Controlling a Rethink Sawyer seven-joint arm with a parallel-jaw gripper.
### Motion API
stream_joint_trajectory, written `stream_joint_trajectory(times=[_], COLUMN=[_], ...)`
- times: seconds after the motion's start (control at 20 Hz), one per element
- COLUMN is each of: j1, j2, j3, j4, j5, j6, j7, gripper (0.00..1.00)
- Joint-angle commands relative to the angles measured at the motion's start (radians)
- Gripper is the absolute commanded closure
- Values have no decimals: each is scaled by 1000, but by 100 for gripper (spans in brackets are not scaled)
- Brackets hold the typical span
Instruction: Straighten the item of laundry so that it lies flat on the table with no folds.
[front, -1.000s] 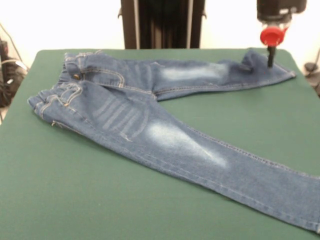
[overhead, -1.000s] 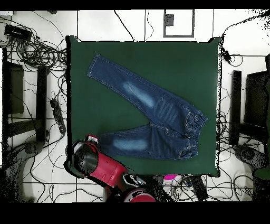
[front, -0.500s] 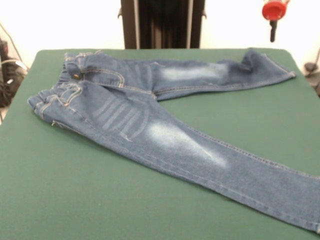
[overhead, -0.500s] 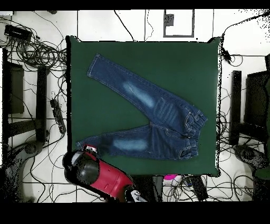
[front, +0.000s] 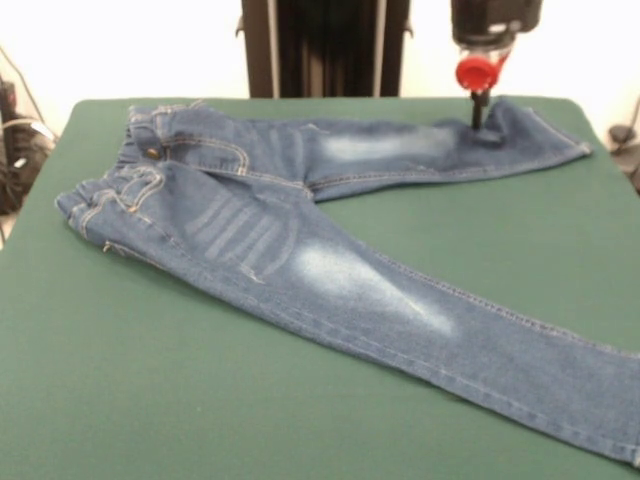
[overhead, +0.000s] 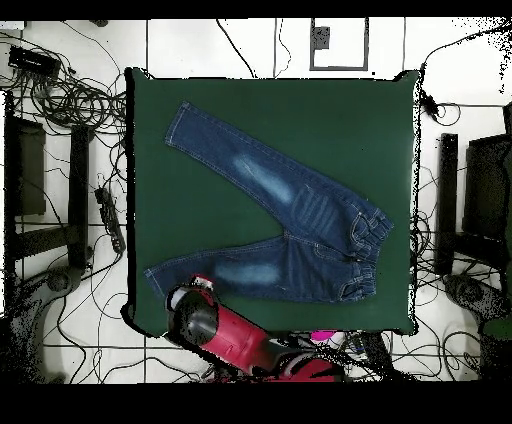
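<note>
I see the jeans (front: 300, 240) lying face up on the table (front: 200, 400), a small pair in blue denim with orange-tan stitching and pale faded patches at the thighs and knees. The gathered waistband sits at the left in the front view, slightly bunched. The two legs spread apart in a V: one runs along the far edge toward the right, its hem close to the table's corner with a small fold just before the cuff; the other slants across toward the near right edge and lies flat. The table's dark green top reaches beyond the jeans, with only a narrow strip at the waistband end
</note>
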Motion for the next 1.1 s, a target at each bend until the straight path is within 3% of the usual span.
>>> stream_joint_trajectory(times=[0.05, 0.35, 0.75, 1.1], j1=[-5, -45, -19, -54], j2=[202, 308, 245, 262], j3=[72, 148, 205, 262], j4=[-101, -136, -65, -58], j5=[-22, -69, -8, -38], j6=[-97, -181, -153, -169], j7=[231, 297, 377, 427], gripper=[0, 0, 0, 0])
